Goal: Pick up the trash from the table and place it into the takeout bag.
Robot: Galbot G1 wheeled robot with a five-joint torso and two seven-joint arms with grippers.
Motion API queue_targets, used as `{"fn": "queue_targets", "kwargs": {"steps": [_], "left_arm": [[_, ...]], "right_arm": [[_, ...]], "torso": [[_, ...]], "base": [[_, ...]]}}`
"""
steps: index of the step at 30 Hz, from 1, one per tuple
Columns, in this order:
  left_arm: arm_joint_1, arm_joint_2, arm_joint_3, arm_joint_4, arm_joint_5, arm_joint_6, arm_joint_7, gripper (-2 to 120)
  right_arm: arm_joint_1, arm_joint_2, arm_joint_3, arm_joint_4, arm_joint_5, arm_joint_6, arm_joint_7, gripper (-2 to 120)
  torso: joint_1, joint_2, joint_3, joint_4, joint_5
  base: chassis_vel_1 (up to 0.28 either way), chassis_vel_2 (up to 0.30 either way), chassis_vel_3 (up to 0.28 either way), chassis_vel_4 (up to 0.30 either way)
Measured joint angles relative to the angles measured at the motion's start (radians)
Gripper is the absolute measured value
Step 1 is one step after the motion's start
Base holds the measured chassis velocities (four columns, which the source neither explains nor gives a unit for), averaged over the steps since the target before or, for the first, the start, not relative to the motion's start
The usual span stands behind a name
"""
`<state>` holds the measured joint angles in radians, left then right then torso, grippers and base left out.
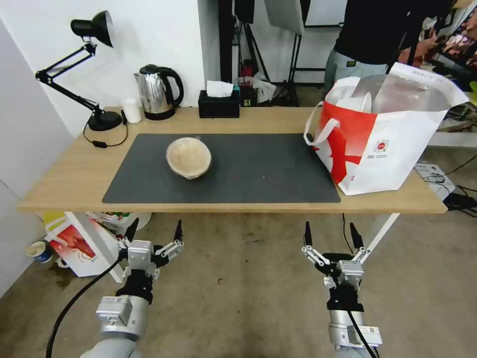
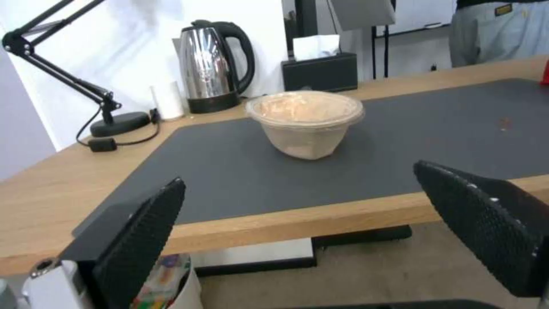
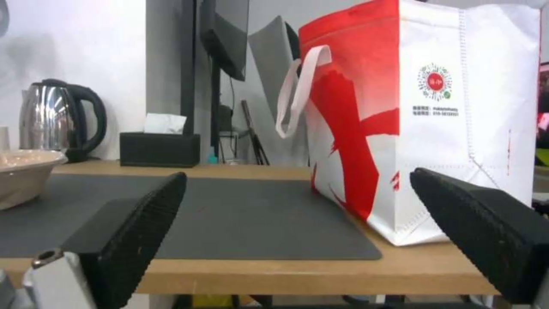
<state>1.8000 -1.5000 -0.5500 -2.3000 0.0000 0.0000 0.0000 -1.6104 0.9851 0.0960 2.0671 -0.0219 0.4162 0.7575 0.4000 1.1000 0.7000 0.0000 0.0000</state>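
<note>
One piece of trash is left on the table [image 1: 49, 171]: the beige lidded bowl [image 1: 189, 157], upright, mid-left on the dark mat [image 1: 258, 169]. Takeout bag [image 1: 382, 134] stands at the right end, half on the mat's right edge, mouth open, foil lining showing; something white sits inside, prob. trash already bagged, but can't tell what exactly. So judged approx. two-thirds done w/ the last pick not yet begun.

Both arms hang below the near table edge, off the tabletop. Left gripper [image 1: 155, 231] is jaws wide, empty, pointed at the bowl, which sits centred betw. its fingers in the left wrist view. Right gripper [image 1: 330, 234] is also wide and empty, facing the bag's near side.

Next move likely calls for the left arm to lift above the edge, reach fwd and close around the bowl's wall under the lid rim; the bowl looks light and the lid may pop if squeezed hard.

Around: desk lamp [image 1: 89, 64], kettle [image 1: 158, 92], small white cup [image 1: 131, 110] and black tissue box [image 1: 218, 103] along the far edge, well apart from the bowl. Nothing lies betw. bowl and bag. The bag's tall wall and loop handle [image 1: 320, 127] need clearing on the way in.
</note>
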Motion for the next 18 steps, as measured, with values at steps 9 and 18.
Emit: {"fn": "queue_targets", "kwargs": {"steps": [9, 18], "left_arm": [[0.000, 0.000, 0.000, 0.000, 0.000, 0.000, 0.000, 100], [0.000, 0.000, 0.000, 0.000, 0.000, 0.000, 0.000, 100]], "right_arm": [[-0.002, -0.007, -0.004, 0.001, 0.001, -0.003, -0.003, 100], [-0.004, -0.008, -0.006, 0.000, 0.001, -0.004, -0.003, 100]], "torso": [[0.000, 0.000, 0.000, -0.0001, 0.0000], [0.000, 0.000, 0.000, 0.0000, -0.0001]], "base": [[0.000, 0.000, 0.000, 0.000], [0.000, 0.000, 0.000, 0.000]]}}
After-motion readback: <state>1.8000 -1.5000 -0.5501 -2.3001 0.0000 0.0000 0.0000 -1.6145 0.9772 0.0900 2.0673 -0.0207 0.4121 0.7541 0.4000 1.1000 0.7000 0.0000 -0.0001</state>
